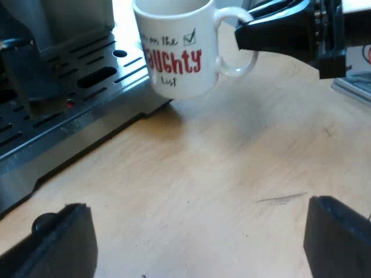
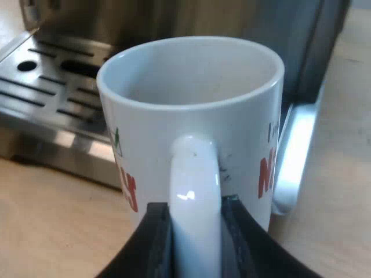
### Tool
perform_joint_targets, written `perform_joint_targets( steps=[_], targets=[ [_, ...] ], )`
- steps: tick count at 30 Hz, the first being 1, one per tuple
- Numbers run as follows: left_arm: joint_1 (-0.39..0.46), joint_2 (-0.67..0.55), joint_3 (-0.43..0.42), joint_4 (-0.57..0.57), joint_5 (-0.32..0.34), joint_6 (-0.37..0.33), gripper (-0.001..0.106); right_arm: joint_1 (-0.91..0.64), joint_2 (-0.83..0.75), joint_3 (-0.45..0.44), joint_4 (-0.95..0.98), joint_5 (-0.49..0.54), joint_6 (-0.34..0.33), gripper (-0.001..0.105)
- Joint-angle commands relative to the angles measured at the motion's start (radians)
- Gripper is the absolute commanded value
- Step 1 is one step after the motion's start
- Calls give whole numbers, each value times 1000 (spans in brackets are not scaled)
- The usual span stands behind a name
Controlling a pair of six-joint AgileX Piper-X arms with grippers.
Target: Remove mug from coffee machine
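1. The machine stands at the table's edge. Its slotted tray is bare.
2. The table is light wood, and it lies under the mug and under my left gripper.
3. The mug is white with red lettering and looks empty inside. It is just beside the tray's edge, over the table rather than on the tray, and it looks raised off the wood.
4. My right gripper is clamped on the mug's handle, one finger on each side.
5. My left gripper hangs over the table with its fingers wide apart, grasping nothing, well apart from the mug.
6. Progress, as I judge it: the mug is off the machine, so the main step is done. What is left is to set it down on the table and let go.
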Motion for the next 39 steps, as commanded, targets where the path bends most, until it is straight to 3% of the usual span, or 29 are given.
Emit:
perform_joint_targets(
  steps=[1, 7, 11, 19, 30, 39],
  targets=[
    [-11, 19, -3, -59, 13, -5, 79, 4, -33, -11, -51, 48, -4, 0],
    [-98, 103, -3, -146, -1, -6, 79, 1, -48, -12, -51, 155, -4, 0],
    [-153, 176, -3, -201, -2, -6, 79, 1, -48, -12, -51, 240, 37, 0],
    [-202, 273, -3, -337, -13, -12, 79, -30, -48, -12, -51, 282, 58, 0],
    [-201, 288, -3, -352, -9, -22, 79, -235, -48, -12, -51, 154, 63, 0],
    [-201, 288, -3, -352, -9, -22, 79, -400, -48, 28, -93, -27, 37, 0]
  ],
)
